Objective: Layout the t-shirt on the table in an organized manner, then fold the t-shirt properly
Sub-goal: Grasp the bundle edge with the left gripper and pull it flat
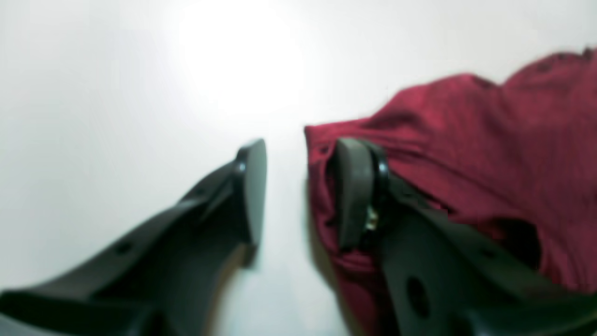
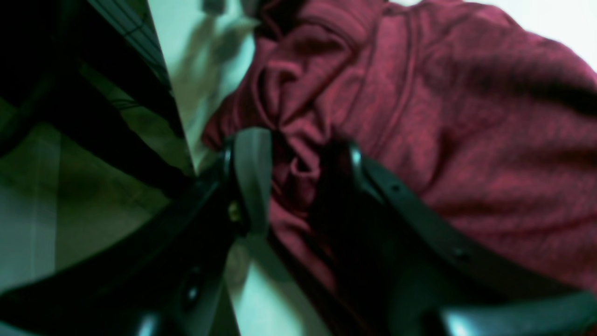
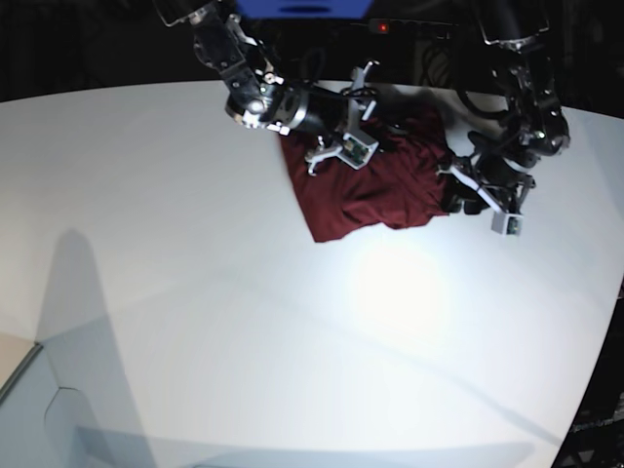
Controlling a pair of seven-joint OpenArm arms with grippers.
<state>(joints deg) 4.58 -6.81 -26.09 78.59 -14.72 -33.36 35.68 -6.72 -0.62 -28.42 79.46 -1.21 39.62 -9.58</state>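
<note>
The maroon t-shirt [image 3: 370, 190] lies crumpled near the far edge of the white table [image 3: 195, 253]. My right gripper [image 3: 341, 146] is at the shirt's far side. In the right wrist view this gripper [image 2: 298, 140] has its jaws apart, and a bunched fold of the t-shirt [image 2: 443, 116] fills the gap. My left gripper [image 3: 460, 190] is at the shirt's right edge. In the left wrist view it [image 1: 302, 144] stands open. One finger is over bare table [image 1: 116, 93], the other over the t-shirt [image 1: 466, 140], whose edge lies between them.
The table's far curved edge [image 3: 117, 90] runs just behind both arms, with darkness beyond. In the right wrist view the table edge [image 2: 179, 121] passes close to the left finger, with floor below. A blue block [image 3: 302, 8] sits at the top between the arm bases.
</note>
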